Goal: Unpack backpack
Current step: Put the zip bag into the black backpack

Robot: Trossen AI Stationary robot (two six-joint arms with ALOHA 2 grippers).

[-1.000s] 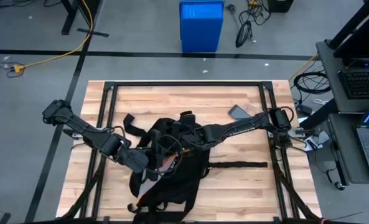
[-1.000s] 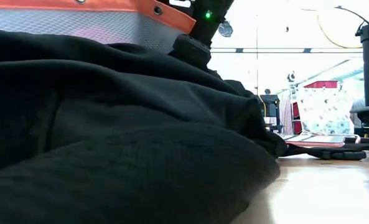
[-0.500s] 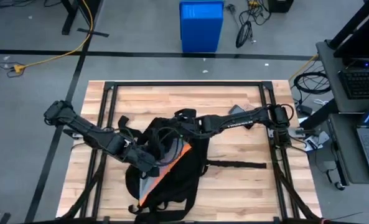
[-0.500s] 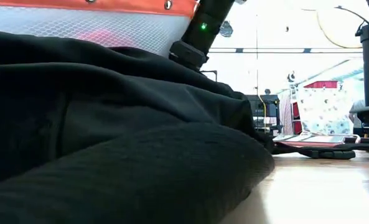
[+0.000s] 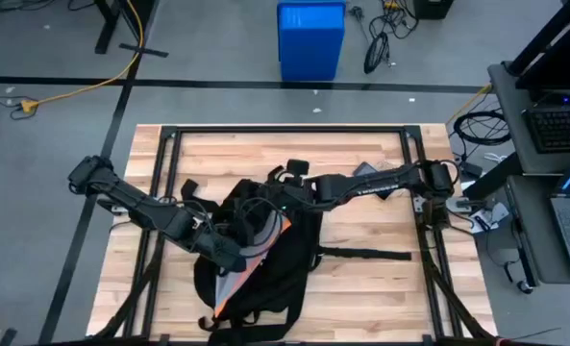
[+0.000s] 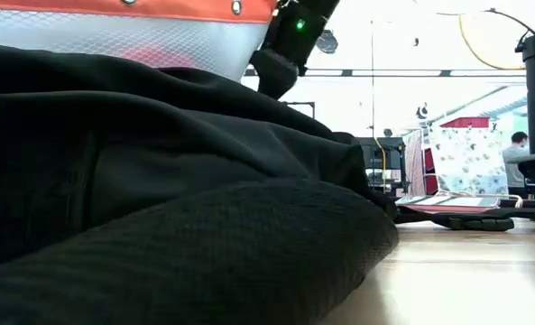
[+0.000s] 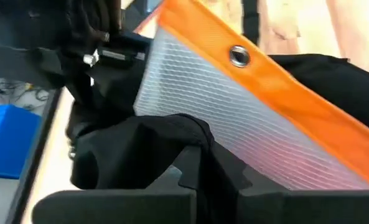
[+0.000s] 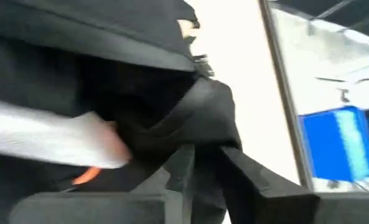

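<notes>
Backpack point(image 5: 265, 259) lies mid-worktop, toward near edge, filling low view foreground as black fabric. Left pincer point(image 5: 229, 258) closed on backpack fabric, holding opening apart. Orange-edged mesh pouch point(image 5: 251, 252) still sits in opening; grommet visible on its orange band. Judgement: first item extraction under way, pouch not yet clear of bag. Right pincer point(image 5: 280, 192) at backpack top, closed on black fabric. Beyond, flat device point(image 5: 368, 172) rests on worktop point(image 5: 361, 288). No legible lettering or brand visible.
</notes>
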